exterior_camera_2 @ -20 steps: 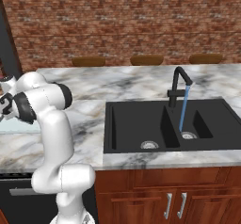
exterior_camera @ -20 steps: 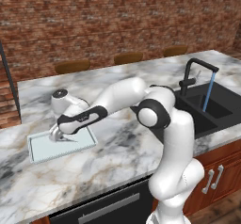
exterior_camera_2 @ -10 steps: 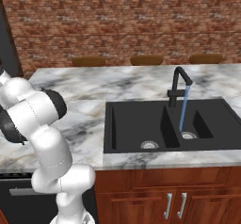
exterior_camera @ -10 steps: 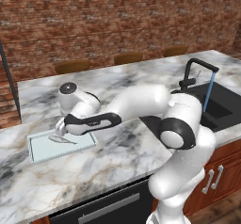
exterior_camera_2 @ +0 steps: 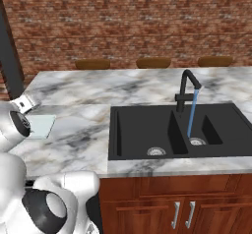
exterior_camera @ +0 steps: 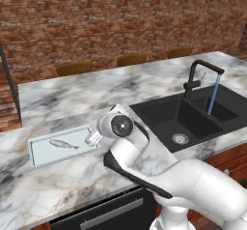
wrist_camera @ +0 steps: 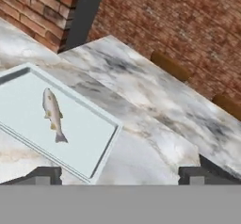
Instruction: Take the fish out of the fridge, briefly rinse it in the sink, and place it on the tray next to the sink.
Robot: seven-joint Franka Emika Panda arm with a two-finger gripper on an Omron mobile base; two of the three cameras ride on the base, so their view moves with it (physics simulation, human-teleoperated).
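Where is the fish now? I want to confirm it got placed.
The fish lies flat inside the tray on the marble counter, left of the sink in the left base view, clear of the gripper.

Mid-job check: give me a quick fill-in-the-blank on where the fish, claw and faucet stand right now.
1. The fish lies on the ____.
2. The claw is ____, holding nothing.
3. Water runs from the faucet into the sink's ____ basin.

Missing words: tray; open; right

Glossy white rounded arm (exterior_camera: pixel 193 185) with dark joint caps.
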